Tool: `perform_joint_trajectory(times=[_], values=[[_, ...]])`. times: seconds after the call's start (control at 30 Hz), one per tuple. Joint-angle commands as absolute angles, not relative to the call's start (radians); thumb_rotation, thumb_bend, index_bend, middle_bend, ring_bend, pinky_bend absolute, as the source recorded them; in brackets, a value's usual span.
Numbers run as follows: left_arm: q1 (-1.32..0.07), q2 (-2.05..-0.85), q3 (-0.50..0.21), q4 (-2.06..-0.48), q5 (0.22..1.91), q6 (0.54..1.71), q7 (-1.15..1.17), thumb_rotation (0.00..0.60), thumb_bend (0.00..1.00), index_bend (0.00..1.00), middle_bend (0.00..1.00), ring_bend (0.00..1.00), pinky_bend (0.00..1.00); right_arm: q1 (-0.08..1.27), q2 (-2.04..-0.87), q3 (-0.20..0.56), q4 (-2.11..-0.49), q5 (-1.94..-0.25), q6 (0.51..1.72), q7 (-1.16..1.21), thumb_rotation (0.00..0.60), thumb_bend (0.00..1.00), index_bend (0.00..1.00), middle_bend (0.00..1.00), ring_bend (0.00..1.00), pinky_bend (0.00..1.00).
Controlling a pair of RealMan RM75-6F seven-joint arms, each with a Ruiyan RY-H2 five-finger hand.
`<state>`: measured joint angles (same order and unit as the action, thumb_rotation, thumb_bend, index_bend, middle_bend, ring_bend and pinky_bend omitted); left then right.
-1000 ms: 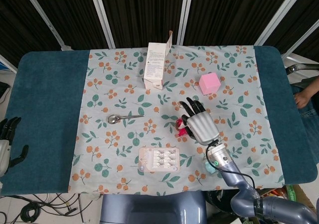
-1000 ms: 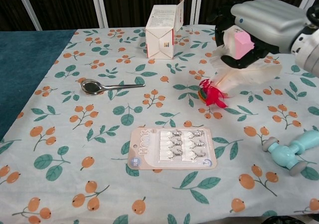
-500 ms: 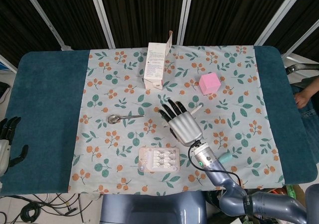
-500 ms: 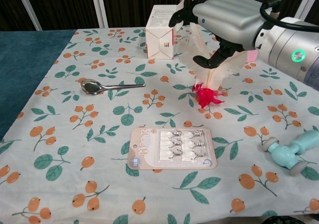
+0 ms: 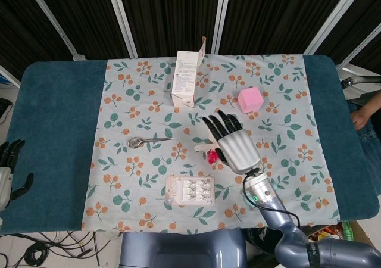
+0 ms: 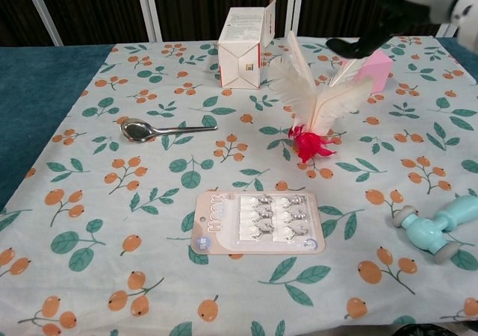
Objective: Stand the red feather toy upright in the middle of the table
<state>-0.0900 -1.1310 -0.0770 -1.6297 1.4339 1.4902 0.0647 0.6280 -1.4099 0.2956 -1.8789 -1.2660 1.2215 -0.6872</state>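
The red feather toy (image 6: 308,124) stands upright on its red base on the floral cloth (image 6: 149,194), near the table's middle, with its white feathers fanned upward. In the head view only its red base (image 5: 211,156) and one white feather tip show beside my right hand (image 5: 233,142). That hand hovers above the toy with its fingers spread and holds nothing. In the chest view the right hand (image 6: 396,11) is raised to the top right edge, clear of the feathers. My left hand (image 5: 9,168) hangs off the table's left edge, empty, fingers apart.
A white carton (image 6: 245,46) stands at the back. A pink cube (image 6: 376,69) sits behind the toy on the right. A spoon (image 6: 160,129) lies to the left, a blister pack (image 6: 258,222) in front, and a teal dumbbell-shaped toy (image 6: 433,228) at front right.
My right hand has let go of the feathers and lifted up and to the right. The toy stays standing on its own.
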Motion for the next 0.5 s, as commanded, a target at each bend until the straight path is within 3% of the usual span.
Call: perform_joint_trajectory(times=[0.03, 0.27, 0.5], values=[[-0.090, -1.132, -0.077, -1.630, 1.435, 1.492, 0.066, 0.600, 0.39, 0.05, 0.07, 0.00, 0.00, 0.561, -1.296, 0.305, -1.938, -1.256, 1.262, -0.599, 0.600, 0.29, 0.00, 0.09, 0.04, 0.14], [-0.089, -1.133, -0.076, -1.631, 1.439, 1.496, 0.074, 0.600, 0.39, 0.05, 0.07, 0.00, 0.00, 0.451, -1.146, 0.255, -1.923, -1.300, 1.317, -0.468, 0.600, 0.29, 0.00, 0.09, 0.05, 0.14], [-0.088, -1.135, -0.077, -1.632, 1.440, 1.500, 0.081, 0.600, 0.39, 0.05, 0.07, 0.00, 0.00, 0.323, -1.111, 0.151, -1.877, -1.385, 1.412, -0.330, 0.600, 0.29, 0.00, 0.09, 0.05, 0.14]])
